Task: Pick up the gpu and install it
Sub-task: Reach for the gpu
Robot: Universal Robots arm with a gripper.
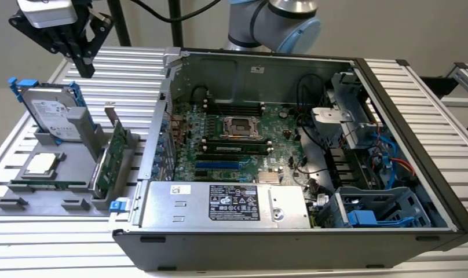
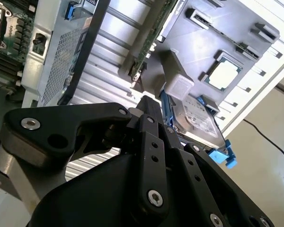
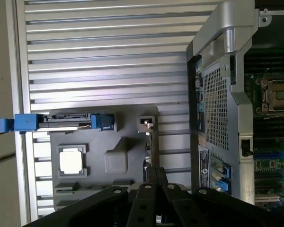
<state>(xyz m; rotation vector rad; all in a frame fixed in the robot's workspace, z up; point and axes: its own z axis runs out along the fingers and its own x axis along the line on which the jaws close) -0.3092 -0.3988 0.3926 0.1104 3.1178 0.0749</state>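
Note:
The gpu [image 1: 112, 155] is a green card standing on its edge in a slot of a grey holder [image 1: 68, 188], at the exterior view's left beside the open computer case [image 1: 404, 133]. My gripper [image 1: 86, 68] hangs high above the far end of the holder, well clear of the card, shut with nothing between its black fingers. In the first wrist view the gpu [image 3: 149, 149] shows edge-on just past my gripper [image 3: 154, 171]. In the second wrist view the gpu [image 2: 154, 35] slants beyond my gripper [image 2: 146, 101].
A silver hard drive with blue rails [image 1: 52, 113] stands in the same holder, with a processor chip [image 1: 42, 164] lying flat near it. Inside the case lie the green motherboard [image 1: 234, 139], a power supply [image 1: 226, 202] and cables. Ribbed metal table [image 1: 125, 63] surrounds all.

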